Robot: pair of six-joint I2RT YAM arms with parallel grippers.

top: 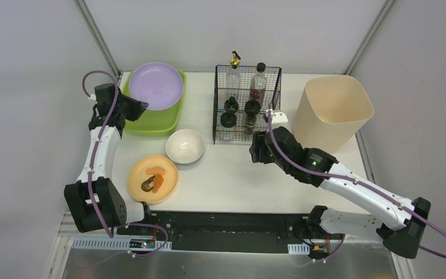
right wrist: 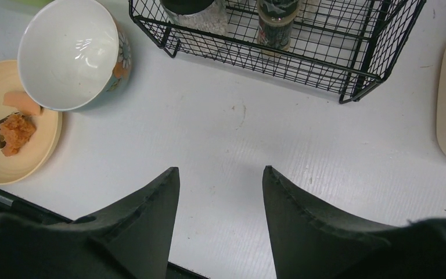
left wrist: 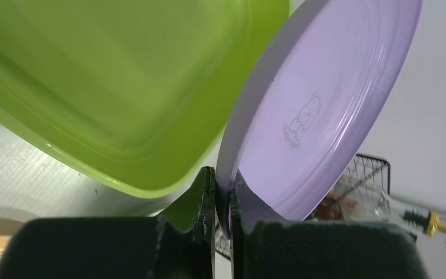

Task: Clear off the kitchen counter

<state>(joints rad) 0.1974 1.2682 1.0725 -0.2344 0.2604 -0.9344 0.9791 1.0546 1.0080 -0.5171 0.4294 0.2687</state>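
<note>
My left gripper (left wrist: pixel 223 180) is shut on the rim of a purple plate (left wrist: pixel 325 99), which hangs tilted above the green tray (left wrist: pixel 104 87). From above, the purple plate (top: pixel 155 85) covers the far part of the green tray (top: pixel 151 125), with the left gripper (top: pixel 141 106) at its near-left edge. On the white kitchen counter (top: pixel 226 174) stand a white bowl (top: pixel 184 145) and a pale orange plate (top: pixel 153 178) with food scraps. My right gripper (right wrist: pixel 220 170) is open over bare counter (right wrist: pixel 238 133), near the wire basket's front, with nothing between its fingers.
A black wire basket (top: pixel 247 104) with several bottles and jars stands at the back middle. A tall beige bin (top: pixel 337 113) stands at the back right, close behind my right arm. The white bowl (right wrist: pixel 69 52) and orange plate (right wrist: pixel 11 139) lie left of the right gripper.
</note>
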